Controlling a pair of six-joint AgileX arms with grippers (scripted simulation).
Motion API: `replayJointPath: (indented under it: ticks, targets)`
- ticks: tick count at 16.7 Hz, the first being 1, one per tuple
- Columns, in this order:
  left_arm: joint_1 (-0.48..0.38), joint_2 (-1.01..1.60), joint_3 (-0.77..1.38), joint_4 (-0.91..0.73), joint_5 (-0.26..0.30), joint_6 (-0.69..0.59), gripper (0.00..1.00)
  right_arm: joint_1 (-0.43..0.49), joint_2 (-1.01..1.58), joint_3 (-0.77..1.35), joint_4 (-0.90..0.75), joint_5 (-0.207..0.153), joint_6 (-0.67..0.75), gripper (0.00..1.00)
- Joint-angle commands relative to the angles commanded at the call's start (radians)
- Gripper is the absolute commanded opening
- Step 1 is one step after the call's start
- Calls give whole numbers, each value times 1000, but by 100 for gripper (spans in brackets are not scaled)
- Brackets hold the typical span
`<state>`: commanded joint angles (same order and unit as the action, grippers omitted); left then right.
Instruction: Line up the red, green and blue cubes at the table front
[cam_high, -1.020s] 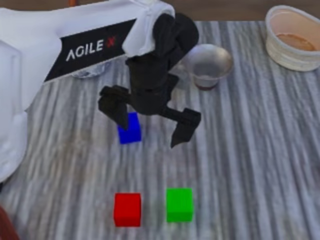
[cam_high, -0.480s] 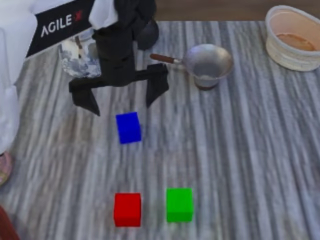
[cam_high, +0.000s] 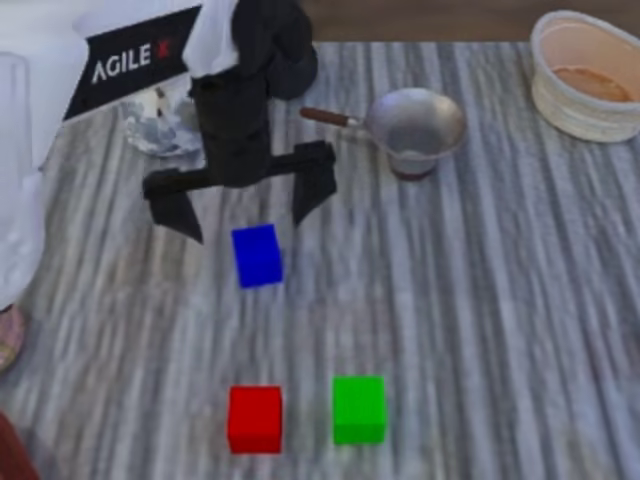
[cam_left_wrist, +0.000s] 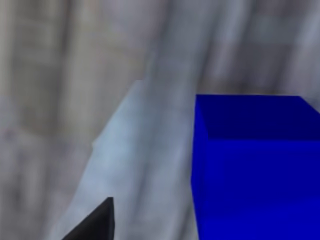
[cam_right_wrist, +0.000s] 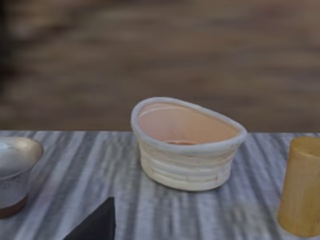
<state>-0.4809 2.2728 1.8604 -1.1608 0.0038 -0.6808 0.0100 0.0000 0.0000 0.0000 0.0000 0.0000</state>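
Only the right wrist view shows a yellow cylinder (cam_right_wrist: 301, 186) beside the basket (cam_right_wrist: 186, 145).

Even bright light, soft shadows, slight blur.

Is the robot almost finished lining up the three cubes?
Partly. The red cube and green cube already sit side by side at the table front. The blue cube lies farther back, not in line. The left tool hangs open over it, holding nothing. Left to do: grab the blue cube and set it in the row.
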Motion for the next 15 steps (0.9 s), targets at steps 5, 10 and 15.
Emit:
replayJointPath:
  ticks: [5,10,15]
  targets:
    - [1,65,-128,201,1,3,100,0,0,0,0,0,0,100]
    - [1,76,-147,226,1,2,100,0,0,0,0,0,0,100]
    - [1,76,-147,226,1,2,62,0,0,0,0,0,0,100]
